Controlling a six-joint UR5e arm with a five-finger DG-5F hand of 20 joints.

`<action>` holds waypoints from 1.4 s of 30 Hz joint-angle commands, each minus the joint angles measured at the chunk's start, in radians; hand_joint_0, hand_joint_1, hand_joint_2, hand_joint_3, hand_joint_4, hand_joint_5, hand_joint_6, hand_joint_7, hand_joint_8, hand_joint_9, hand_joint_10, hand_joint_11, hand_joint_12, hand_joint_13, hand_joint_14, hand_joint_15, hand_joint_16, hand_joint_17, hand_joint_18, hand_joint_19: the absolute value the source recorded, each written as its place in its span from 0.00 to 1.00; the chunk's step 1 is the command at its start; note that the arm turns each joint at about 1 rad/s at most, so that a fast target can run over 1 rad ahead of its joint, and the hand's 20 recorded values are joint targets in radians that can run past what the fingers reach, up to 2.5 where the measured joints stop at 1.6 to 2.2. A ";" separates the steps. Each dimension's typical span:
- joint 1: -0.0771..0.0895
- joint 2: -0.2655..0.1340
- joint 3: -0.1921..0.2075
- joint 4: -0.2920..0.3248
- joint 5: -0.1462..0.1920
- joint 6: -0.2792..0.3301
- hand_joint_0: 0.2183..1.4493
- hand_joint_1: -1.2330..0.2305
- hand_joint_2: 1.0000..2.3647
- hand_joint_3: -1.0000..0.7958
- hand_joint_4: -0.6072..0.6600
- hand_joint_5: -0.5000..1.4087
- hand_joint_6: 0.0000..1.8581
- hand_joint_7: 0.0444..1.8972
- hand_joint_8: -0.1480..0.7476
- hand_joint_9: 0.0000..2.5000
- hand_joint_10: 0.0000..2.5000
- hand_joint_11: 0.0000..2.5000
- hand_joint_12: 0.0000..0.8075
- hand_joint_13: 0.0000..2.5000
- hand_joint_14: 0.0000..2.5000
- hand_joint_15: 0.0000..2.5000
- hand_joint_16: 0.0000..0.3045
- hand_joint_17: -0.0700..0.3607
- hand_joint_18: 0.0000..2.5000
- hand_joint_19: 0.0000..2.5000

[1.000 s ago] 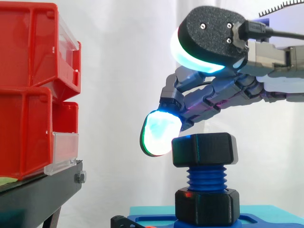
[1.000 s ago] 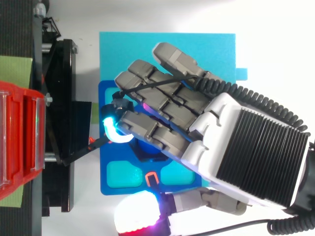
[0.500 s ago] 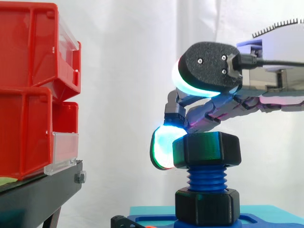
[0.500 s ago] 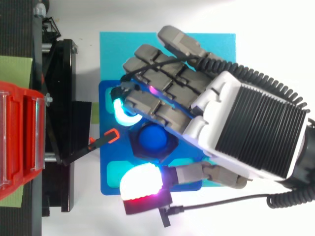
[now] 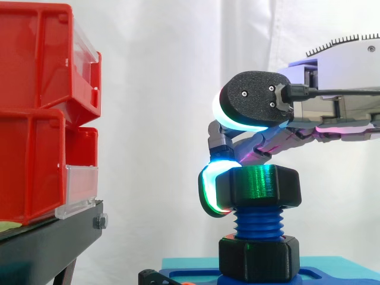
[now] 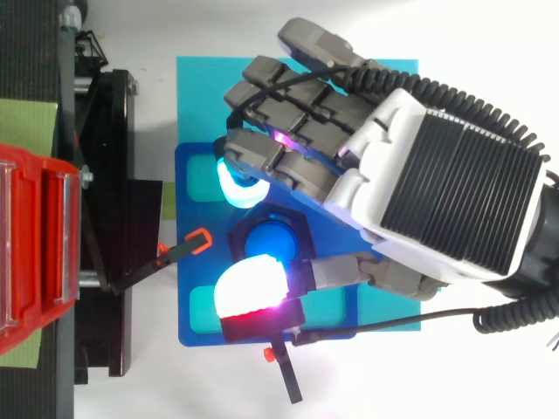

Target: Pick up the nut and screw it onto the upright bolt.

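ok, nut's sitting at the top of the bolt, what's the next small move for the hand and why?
Probably lower the thumb onto the nut before turning. In the side view a curled fingertip of the hand presses the nut's left side, but the thumb sits above the nut, so there is no pinch. Bare bolt thread shows below.
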 commanded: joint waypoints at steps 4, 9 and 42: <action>-0.013 0.000 0.031 -0.049 -0.021 -0.001 0.23 0.76 0.00 0.28 0.65 0.24 0.31 0.74 0.48 0.25 0.00 0.00 0.33 0.20 0.00 0.00 0.08 0.30 0.07 0.00; -0.016 0.000 0.052 -0.084 -0.021 -0.001 0.23 0.77 0.00 0.28 0.67 0.23 0.27 0.67 0.47 0.24 0.00 0.00 0.34 0.20 0.00 0.00 0.08 0.30 0.07 0.00; 0.023 -0.007 0.055 -0.009 -0.066 -0.023 0.23 0.78 0.00 0.28 0.67 0.22 0.27 0.43 0.44 0.24 0.00 0.00 0.34 0.20 0.00 0.00 0.09 0.30 0.06 0.00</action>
